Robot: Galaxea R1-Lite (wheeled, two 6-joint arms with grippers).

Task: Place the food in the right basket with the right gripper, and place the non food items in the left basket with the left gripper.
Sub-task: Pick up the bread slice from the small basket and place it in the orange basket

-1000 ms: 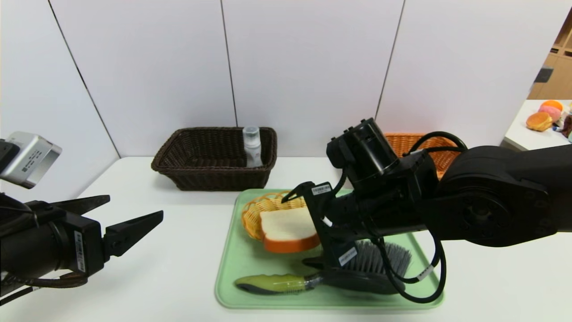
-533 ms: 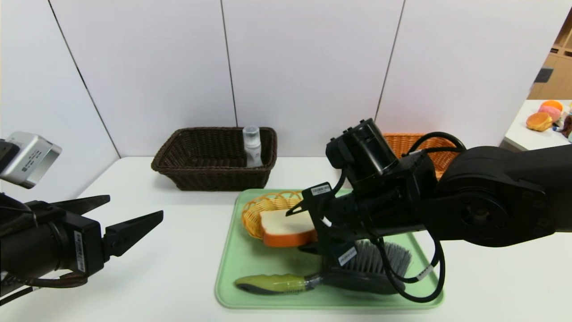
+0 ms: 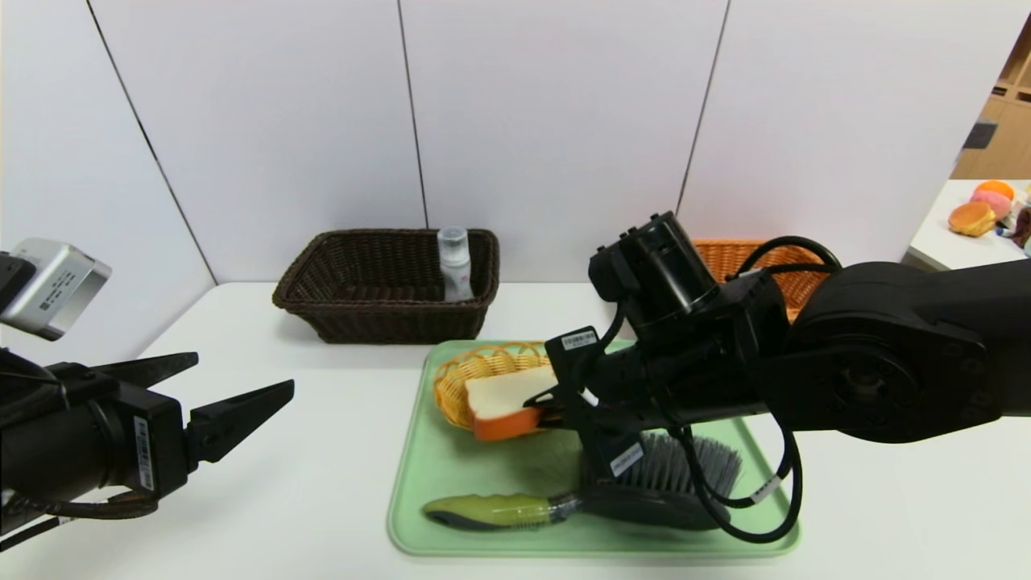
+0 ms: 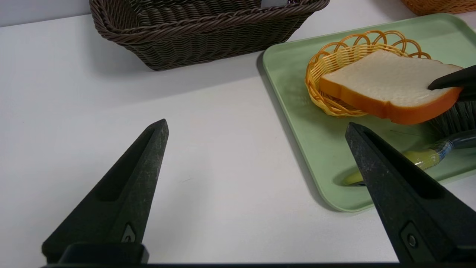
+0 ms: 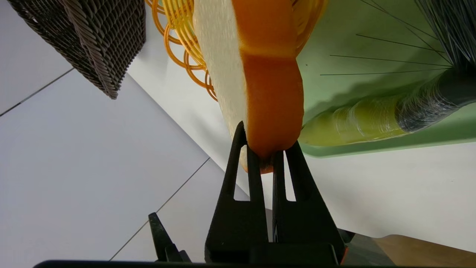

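A slice of bread (image 3: 499, 399) with an orange crust lies tilted across a small yellow wicker dish (image 3: 463, 379) on the green tray (image 3: 435, 483). My right gripper (image 3: 541, 407) is shut on the slice's near crust edge (image 5: 271, 111), pinching it between both fingers. A dark brush (image 3: 652, 483) with a yellow-green handle lies on the tray just below. The dark brown left basket (image 3: 387, 282) holds a clear bottle (image 3: 454, 262). The orange right basket (image 3: 737, 258) is mostly hidden behind my right arm. My left gripper (image 3: 244, 370) hangs open over the bare table, left of the tray (image 4: 297, 123).
White wall panels close off the back of the table. A side table (image 3: 958, 234) with colourful toy foods stands at the far right. Bare white tabletop (image 3: 322, 451) lies between my left gripper and the tray.
My right gripper has closed from wide open onto the bread's edge, and the slice has tipped and shifted slightly left. My left arm has not moved.
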